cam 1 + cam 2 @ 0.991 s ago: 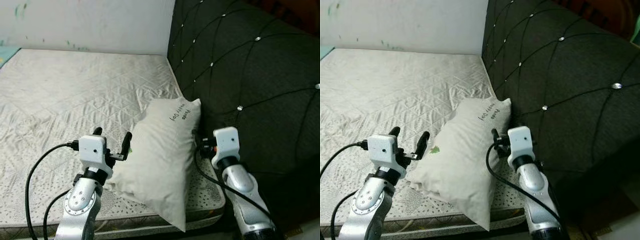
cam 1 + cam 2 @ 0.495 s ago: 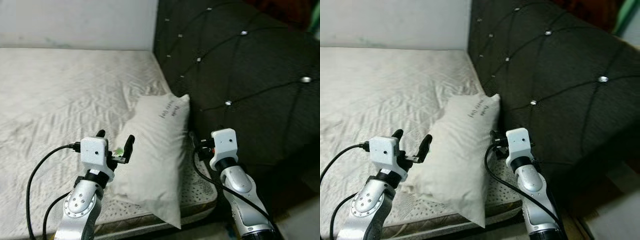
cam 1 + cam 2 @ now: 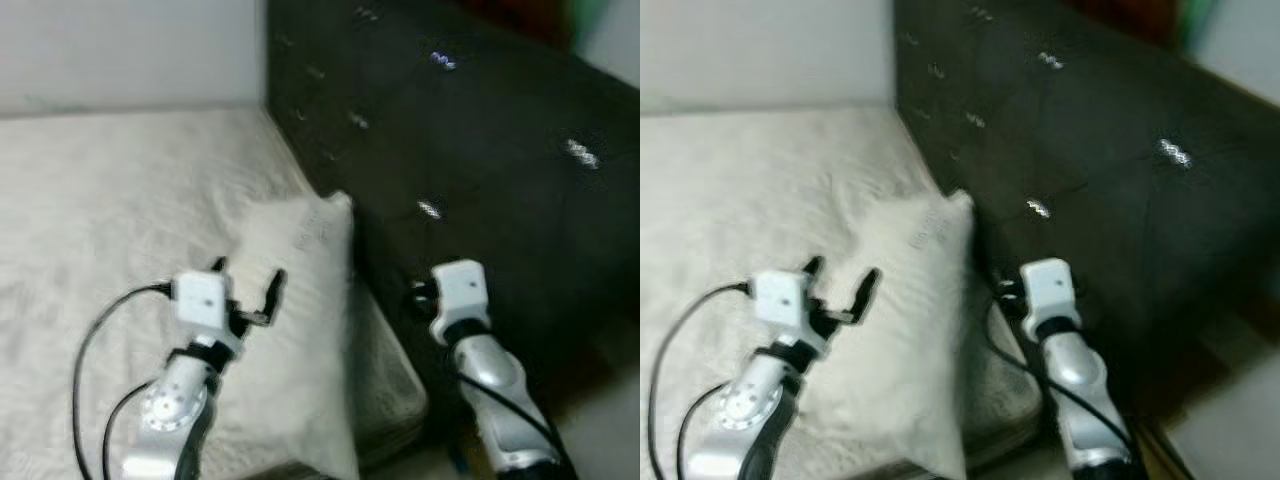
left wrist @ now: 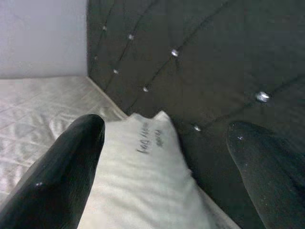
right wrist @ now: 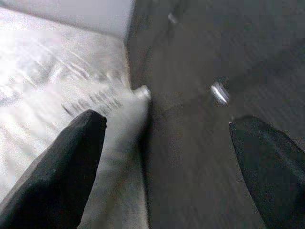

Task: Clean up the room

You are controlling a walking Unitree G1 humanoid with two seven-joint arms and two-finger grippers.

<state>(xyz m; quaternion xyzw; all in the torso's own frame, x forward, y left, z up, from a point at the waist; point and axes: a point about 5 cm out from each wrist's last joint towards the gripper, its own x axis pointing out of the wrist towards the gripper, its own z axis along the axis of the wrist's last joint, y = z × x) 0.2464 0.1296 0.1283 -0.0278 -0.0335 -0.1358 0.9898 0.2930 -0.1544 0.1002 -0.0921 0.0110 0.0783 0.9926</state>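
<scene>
Pillow (image 3: 300, 300) on mattress (image 3: 90, 200) against headboard (image 3: 480, 150), flanked by left gripper (image 3: 247, 285) and right gripper (image 5: 167, 143), both spread, empty; apparently approach step; next: close in, grasp pillow.

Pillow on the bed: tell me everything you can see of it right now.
The pillow is off-white, soft-looking fabric with a line of dark writing near its far corner, too blurred to read. It lies on the quilted mattress, lengthwise beside the dark tufted headboard; whether they touch is unclear. The left tool hovers open over its near part; contact is unclear.
</scene>
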